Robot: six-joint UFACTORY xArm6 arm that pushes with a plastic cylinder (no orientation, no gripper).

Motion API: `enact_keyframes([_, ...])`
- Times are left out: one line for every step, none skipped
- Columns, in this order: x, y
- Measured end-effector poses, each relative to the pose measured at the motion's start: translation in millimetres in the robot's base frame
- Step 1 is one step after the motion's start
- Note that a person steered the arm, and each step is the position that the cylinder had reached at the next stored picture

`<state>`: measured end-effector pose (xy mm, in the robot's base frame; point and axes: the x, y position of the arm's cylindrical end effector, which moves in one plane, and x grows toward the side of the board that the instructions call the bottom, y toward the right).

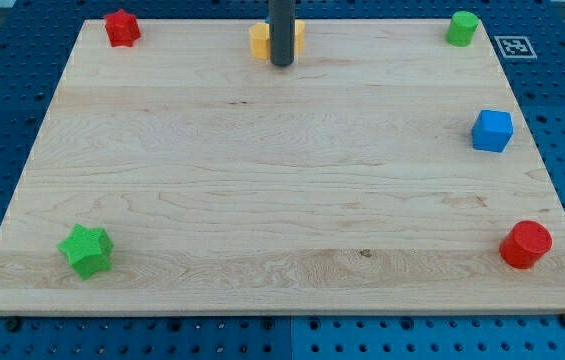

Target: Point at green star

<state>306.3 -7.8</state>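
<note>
The green star [87, 249] lies near the bottom left corner of the wooden board [282, 180]. My tip [281, 63] stands at the view's top centre, right in front of a yellow block [264, 39] that it partly hides. The tip is far from the green star, up and to the right of it.
A red block [121, 27] sits at the top left. A green cylinder [462, 28] sits at the top right. A blue cube [492, 130] is at the right edge. A red cylinder [526, 244] is at the bottom right.
</note>
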Motion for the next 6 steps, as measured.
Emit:
enact_keyframes([67, -40])
enact_keyframes([132, -121])
enact_keyframes([190, -212])
enact_keyframes([236, -295])
enact_keyframes([251, -297])
enact_keyframes([298, -258])
